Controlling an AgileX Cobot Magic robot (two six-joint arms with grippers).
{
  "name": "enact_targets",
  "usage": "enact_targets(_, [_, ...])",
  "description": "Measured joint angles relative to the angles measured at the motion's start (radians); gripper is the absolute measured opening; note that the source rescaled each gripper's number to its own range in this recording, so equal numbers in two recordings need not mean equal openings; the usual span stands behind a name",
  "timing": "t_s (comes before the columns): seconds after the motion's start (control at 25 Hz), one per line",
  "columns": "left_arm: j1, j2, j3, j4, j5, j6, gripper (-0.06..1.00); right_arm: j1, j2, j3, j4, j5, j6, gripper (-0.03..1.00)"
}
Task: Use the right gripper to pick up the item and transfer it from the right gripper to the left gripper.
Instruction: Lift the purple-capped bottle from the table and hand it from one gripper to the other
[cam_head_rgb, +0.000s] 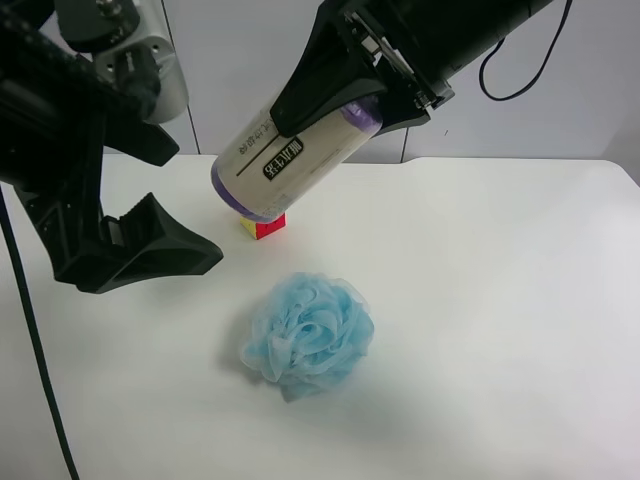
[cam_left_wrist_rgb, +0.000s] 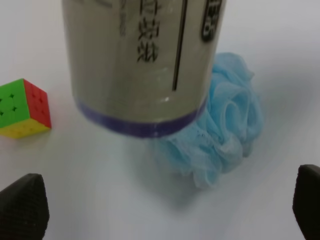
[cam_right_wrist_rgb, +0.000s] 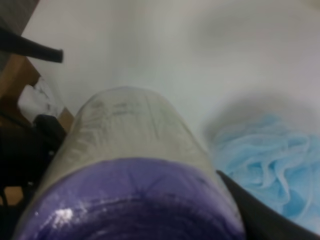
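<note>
Black arms (cam_head_rgb: 470, 30), angular black gripper fingers (cam_head_rgb: 150, 245), a silver-grey wrist housing (cam_head_rgb: 160, 70), thin black cables (cam_head_rgb: 515, 85)

The item (cam_head_rgb: 290, 158) is hiding most of the puzzle cube (cam_head_rgb: 263, 227); the right wrist view is blurring the pouf (cam_right_wrist_rgb: 270, 155).

The only print is on the item (cam_head_rgb: 252, 172). Its pale label (cam_left_wrist_rgb: 125, 50) has dark Chinese-style characters running lengthwise beside a thin dark line, and a dark rounded band (cam_head_rgb: 283, 160) with light characters. Some are sharp enough to read.
</note>
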Motion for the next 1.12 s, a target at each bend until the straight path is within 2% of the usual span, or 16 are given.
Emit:
enact_targets(0.28, [0.0, 0.044, -0.03, -0.056, -0.036, 0.04, 1.0, 0.0, 0.0, 0.0, 0.052, -0.001, -0.027, 0.0])
enact_targets(0.56, [0.0, 0.058, -0.031, -0.116, -0.105, 0.077, 1.0, 0.001, 0.0, 0.0, 0.056, -0.001, -0.028, 0.0])
enact_targets(1.12, [0.0, 0.127, -0.068, -0.127, -0.153, 0.084, 1.0, 0.001, 0.0, 0.0, 0.112, -0.001, -0.029, 0.0])
